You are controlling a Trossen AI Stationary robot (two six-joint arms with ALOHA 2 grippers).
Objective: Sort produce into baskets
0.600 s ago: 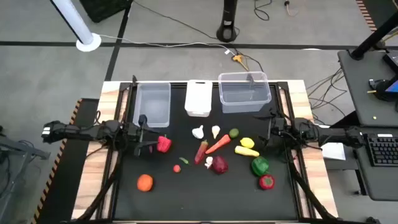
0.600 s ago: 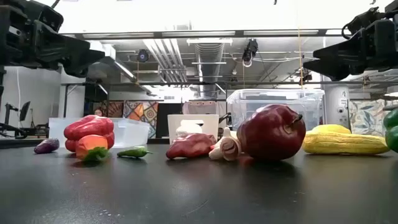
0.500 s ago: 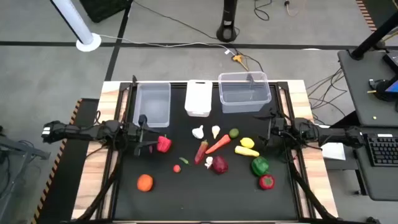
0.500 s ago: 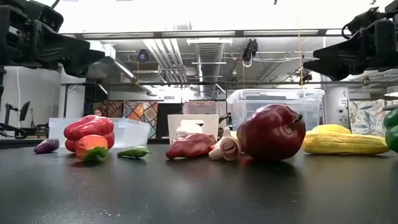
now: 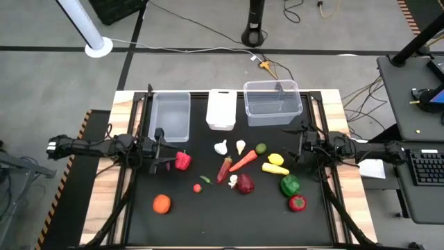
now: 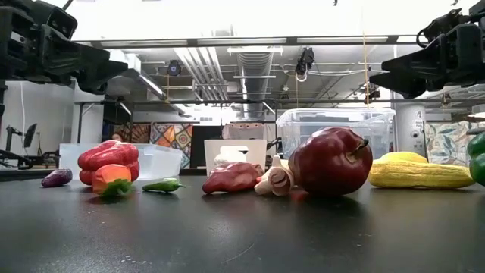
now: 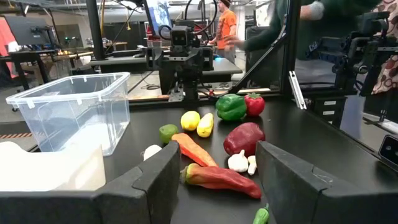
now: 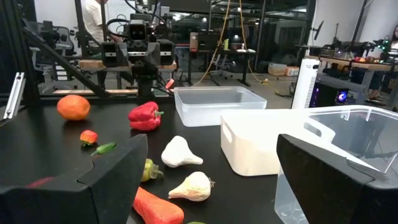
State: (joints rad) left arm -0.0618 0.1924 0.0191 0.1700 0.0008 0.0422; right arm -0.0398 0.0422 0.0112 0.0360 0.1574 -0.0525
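Toy produce lies on the black table: a red pepper (image 5: 183,161), an orange (image 5: 161,203), garlic (image 5: 220,147), a carrot (image 5: 243,162), a red chili (image 5: 225,169), a purple-red onion (image 5: 245,184), a lime (image 5: 261,148), a lemon (image 5: 275,160), a green pepper (image 5: 290,185) and another red pepper (image 5: 297,203). Three bins stand at the far edge: a clear tub (image 5: 171,115), a white tub (image 5: 221,110), a wider clear tub (image 5: 272,103). My left gripper (image 5: 161,161) is open beside the red pepper at the left. My right gripper (image 5: 303,149) is open at the right.
A small tomato (image 5: 197,187) and a green chili (image 5: 205,179) lie mid-table; a tiny purple piece (image 6: 56,178) lies at the left. Bare table lies along the near edge. People move in the room beyond the table's right side (image 7: 298,25).
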